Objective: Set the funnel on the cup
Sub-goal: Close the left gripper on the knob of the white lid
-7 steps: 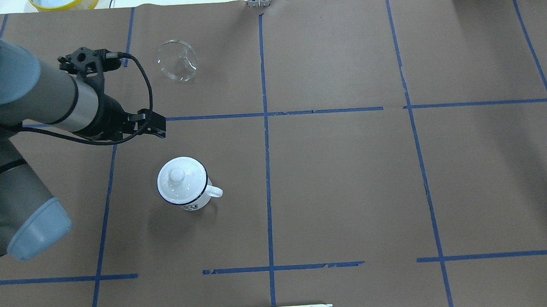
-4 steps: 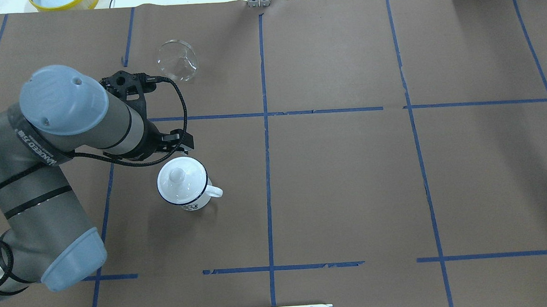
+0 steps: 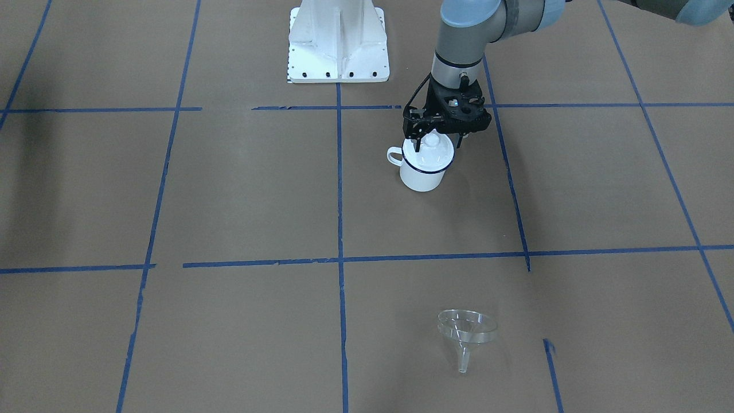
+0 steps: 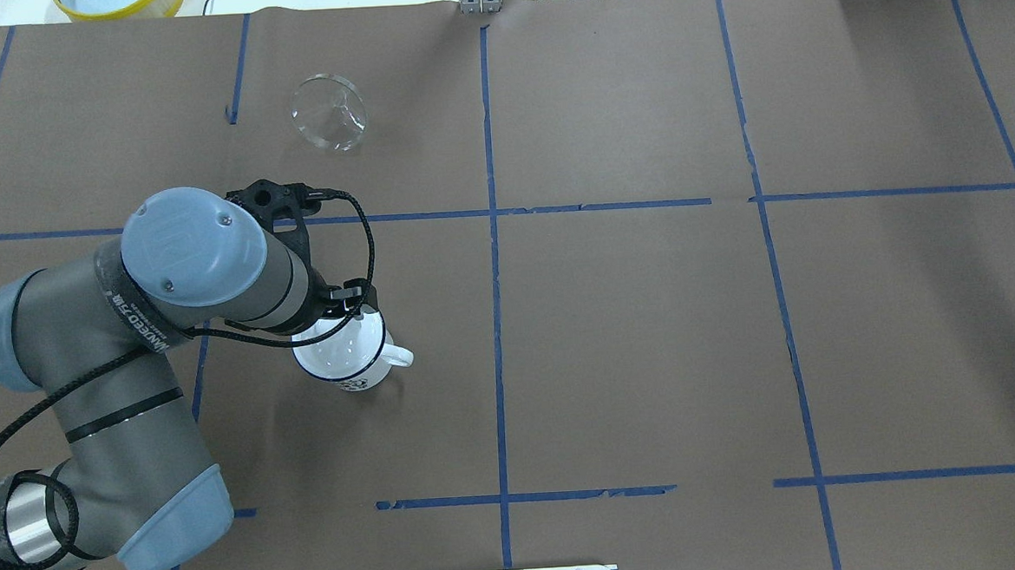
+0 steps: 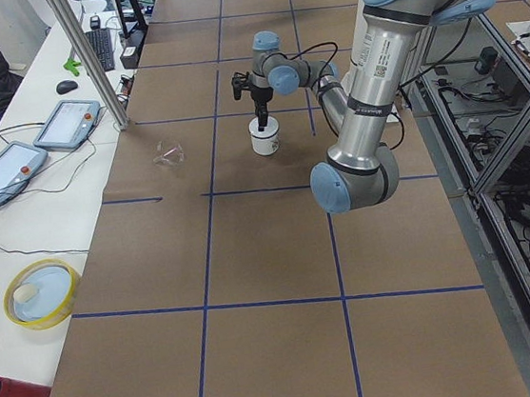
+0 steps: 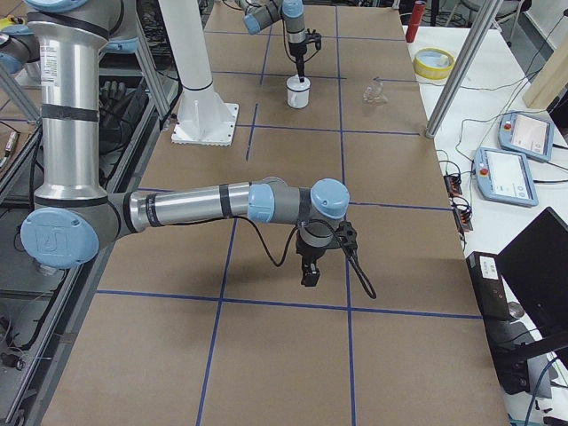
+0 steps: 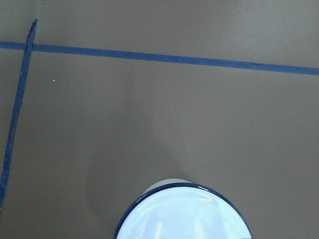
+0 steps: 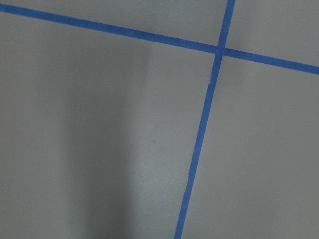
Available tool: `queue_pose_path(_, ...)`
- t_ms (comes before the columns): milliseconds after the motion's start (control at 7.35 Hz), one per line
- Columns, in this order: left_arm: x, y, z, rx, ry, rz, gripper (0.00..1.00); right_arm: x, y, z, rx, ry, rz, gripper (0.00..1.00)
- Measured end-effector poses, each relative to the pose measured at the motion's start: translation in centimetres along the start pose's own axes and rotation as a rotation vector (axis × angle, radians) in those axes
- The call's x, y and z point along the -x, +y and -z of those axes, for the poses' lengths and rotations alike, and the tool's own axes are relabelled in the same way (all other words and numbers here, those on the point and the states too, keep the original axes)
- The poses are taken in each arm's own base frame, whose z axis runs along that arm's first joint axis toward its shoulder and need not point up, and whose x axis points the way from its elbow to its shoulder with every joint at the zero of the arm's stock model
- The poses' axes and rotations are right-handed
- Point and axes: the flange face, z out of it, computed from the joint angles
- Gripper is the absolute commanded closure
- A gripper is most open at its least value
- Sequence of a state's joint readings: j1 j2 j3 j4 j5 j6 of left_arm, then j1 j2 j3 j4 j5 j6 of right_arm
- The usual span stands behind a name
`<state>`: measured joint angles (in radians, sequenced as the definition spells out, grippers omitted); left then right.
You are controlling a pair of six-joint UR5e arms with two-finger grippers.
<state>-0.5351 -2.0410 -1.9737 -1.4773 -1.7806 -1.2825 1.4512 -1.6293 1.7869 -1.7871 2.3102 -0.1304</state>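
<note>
The cup (image 3: 423, 172) is a white mug with a dark blue rim, standing upright with a round white knobbed lid (image 3: 431, 150) on it. It also shows in the overhead view (image 4: 357, 371). My left gripper (image 3: 433, 139) hangs directly over the lid, open, with a finger on each side of the knob. The left wrist view shows the lid (image 7: 184, 214) just below. The clear funnel (image 3: 465, 330) lies on its side further out on the table, far from the cup, also in the overhead view (image 4: 329, 112). My right gripper (image 6: 309, 277) shows only in the exterior right view, low over bare paper; I cannot tell its state.
Brown paper with blue tape lines covers the table. The white robot base plate (image 3: 338, 43) stands at the robot's edge. A yellow-rimmed dish (image 4: 119, 1) sits beyond the far left corner. Two tablets (image 5: 65, 123) lie off the far edge.
My left arm has swung in from the left and forward, bringing its gripper from close by to right over the lidded cup. Cup, lid and funnel have not moved.
</note>
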Motion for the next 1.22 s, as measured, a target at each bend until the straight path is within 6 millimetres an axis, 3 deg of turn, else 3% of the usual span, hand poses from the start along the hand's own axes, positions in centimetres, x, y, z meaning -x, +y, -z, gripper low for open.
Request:
queue_pose_path(408, -0.3, 0.4, 0.6, 0.002, 0.016, -0.005, 0.26, -0.1, 0.0, -0.1, 0.001, 0.000, -0.001, 0.00)
queue_pose_path(544, -0.3, 0.4, 1.0, 0.002, 0.023, -0.006, 0.37, -0.1, 0.0, -0.1, 0.001, 0.000, -0.001, 0.00)
queue_pose_path(816, -0.4, 0.5, 1.3, 0.003, 0.029, -0.007, 0.92, 0.0, 0.0, 0.0, 0.000, 0.000, 0.000, 0.00)
queue_pose_path(952, -0.4, 0.5, 1.3, 0.004, 0.030, -0.007, 1.00, 0.0, 0.0, 0.0, 0.001, 0.000, -0.001, 0.00)
queue_pose_path(1224, -0.4, 0.5, 1.4, 0.003, 0.031, -0.008, 1.00, 0.0, 0.0, 0.0, 0.000, 0.000, 0.000, 0.00)
